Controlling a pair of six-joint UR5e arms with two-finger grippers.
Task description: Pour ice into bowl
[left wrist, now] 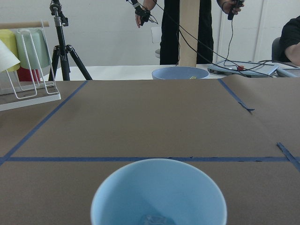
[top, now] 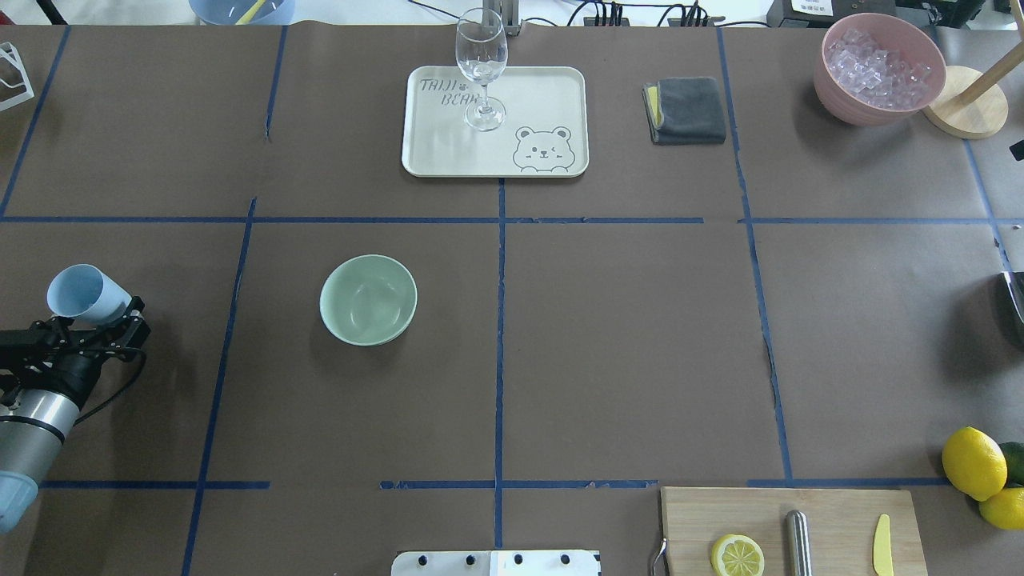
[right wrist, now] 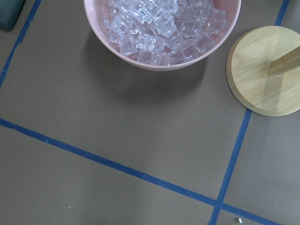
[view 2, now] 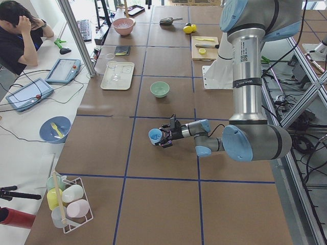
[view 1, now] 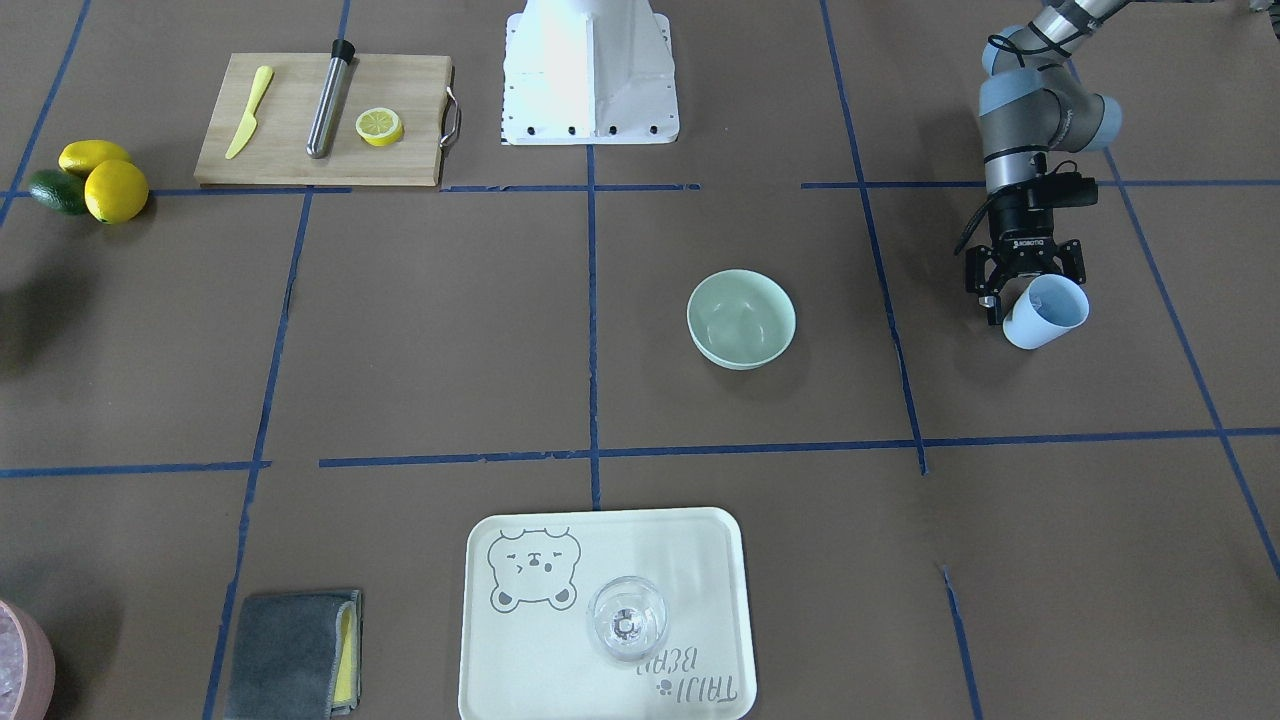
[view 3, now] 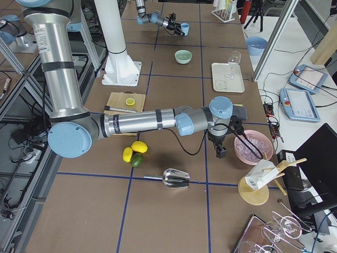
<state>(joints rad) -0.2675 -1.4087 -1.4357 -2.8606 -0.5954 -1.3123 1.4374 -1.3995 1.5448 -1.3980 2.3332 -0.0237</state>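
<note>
My left gripper (top: 92, 316) is still open, starting to close around a light blue cup (top: 84, 292) that sits tilted, mouth away from the arm, well to the left of the bowl. The cup also shows in the front view (view 1: 1045, 312) and the left wrist view (left wrist: 158, 192). In the wrist view a bit of clear ice (left wrist: 152, 219) lies at its bottom. The pale mint-green bowl (top: 368, 300) stands upright on the table, apart from the cup. My right gripper (view 3: 221, 152) hangs next to the pink container; it is open.
A pink container (top: 878, 68) full of ice cubes stands at the far right beside a wooden stand (top: 964, 112). A tray (top: 448, 136) carries a wine glass (top: 482, 68). There are also a grey cloth (top: 686, 110), a cutting board (top: 792, 532) and lemons (top: 972, 462).
</note>
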